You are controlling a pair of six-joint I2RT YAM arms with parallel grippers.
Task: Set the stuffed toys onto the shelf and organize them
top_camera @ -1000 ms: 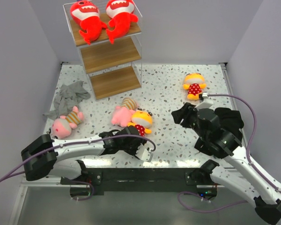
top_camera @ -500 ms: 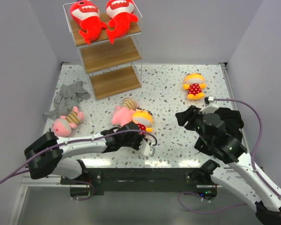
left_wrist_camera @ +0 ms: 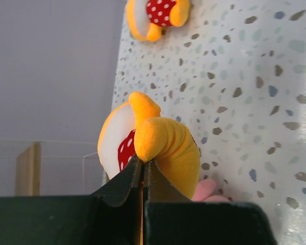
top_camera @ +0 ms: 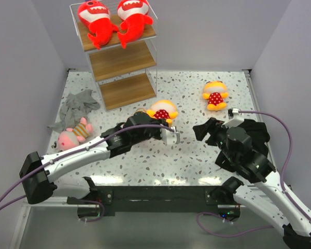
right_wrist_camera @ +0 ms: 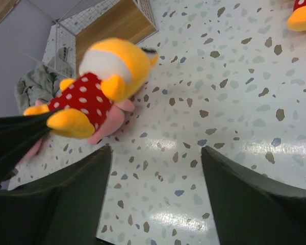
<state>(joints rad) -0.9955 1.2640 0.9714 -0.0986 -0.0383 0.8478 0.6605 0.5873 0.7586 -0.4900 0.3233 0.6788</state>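
My left gripper [top_camera: 165, 122] is shut on a limb of a yellow-orange stuffed toy in red polka dots [top_camera: 162, 109] [left_wrist_camera: 166, 148] [right_wrist_camera: 116, 66] and holds it above the table, in front of the shelf [top_camera: 122, 58]. Its jaws [left_wrist_camera: 143, 162] pinch the plush tight. A pink striped toy [right_wrist_camera: 111, 121] lies under it, mostly hidden by the arm. A second yellow toy [top_camera: 215, 95] lies far right. Another pink toy [top_camera: 72, 136] lies at the left. Two red sharks [top_camera: 96, 19] [top_camera: 133, 15] lie on the shelf's top board. My right gripper [top_camera: 202, 129] [right_wrist_camera: 155, 149] hangs open over bare table.
A grey cloth [top_camera: 78, 106] lies crumpled left of the shelf's base. The shelf's middle and bottom boards [top_camera: 127, 91] carry nothing. Grey walls close in the table on three sides.
My left gripper shut on the yellow toy near the table's middle and carried it up and away toward the shelf. The right gripper opened wider and barely moved.
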